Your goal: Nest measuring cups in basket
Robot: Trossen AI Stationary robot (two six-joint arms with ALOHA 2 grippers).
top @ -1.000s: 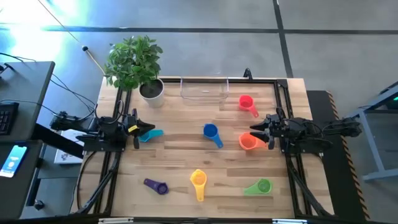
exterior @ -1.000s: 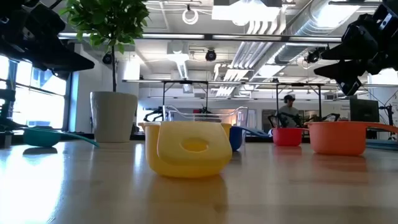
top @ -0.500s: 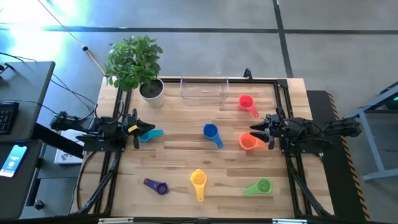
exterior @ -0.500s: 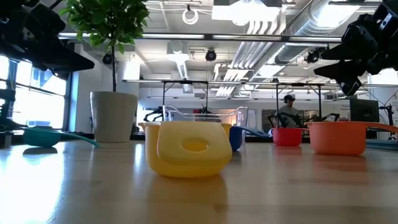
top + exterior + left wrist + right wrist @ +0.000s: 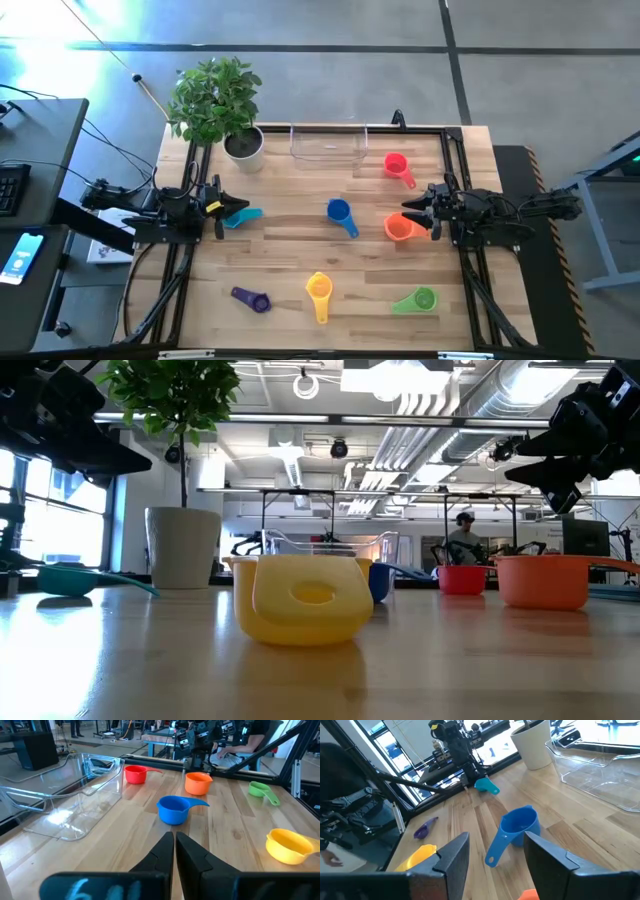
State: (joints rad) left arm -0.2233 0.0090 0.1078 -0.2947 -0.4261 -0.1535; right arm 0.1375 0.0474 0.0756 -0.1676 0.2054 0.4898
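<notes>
Nothing has moved in the last second: the left gripper (image 5: 222, 210) stays pressed together beside the teal cup (image 5: 243, 217), the right gripper (image 5: 418, 214) stays spread over the orange cup (image 5: 399, 227), and the basket (image 5: 328, 143) holds no cup, so I judge the nesting has not begun.

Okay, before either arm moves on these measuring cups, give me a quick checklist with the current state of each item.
1. Clear basket empty, at the table's far edge: ok.
2. Left pincer shut, holding nothing, by the teal cup: ok.
3. Right pincer open, over the orange cup: ok.
4. Red, blue, yellow, green and purple cups lie apart: ok.
5. Any cup nested: not ok, none yet.
</notes>
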